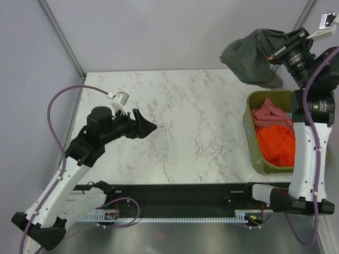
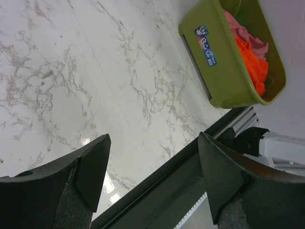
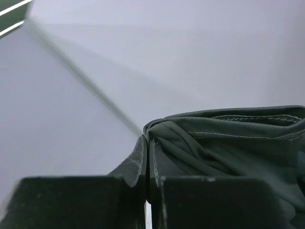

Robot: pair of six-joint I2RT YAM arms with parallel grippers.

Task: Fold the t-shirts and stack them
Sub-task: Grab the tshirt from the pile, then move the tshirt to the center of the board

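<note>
The left gripper [image 2: 155, 139] gapes over the table [image 2: 71, 71]; bin [image 2: 224, 81] (olive-green) holds orange, probably pink t-shirts [image 2: 251, 61].

A bin [image 1: 251, 138] stands along the table's [image 1: 201, 116] right edge. Inside it, the far t-shirt [image 1: 270, 114] lies behind the near t-shirt [image 1: 278, 143], touching it. The third t-shirt [image 1: 251, 58] hangs from the right gripper [image 1: 273, 54] above the far right corner, behind the bin. The left gripper [image 1: 151, 126] is over the table's left half.

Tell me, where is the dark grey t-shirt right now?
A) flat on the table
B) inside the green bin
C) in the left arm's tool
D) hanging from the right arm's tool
D: the dark grey t-shirt hangs bunched from the shut right tool, held up clear of the green bin.
</note>
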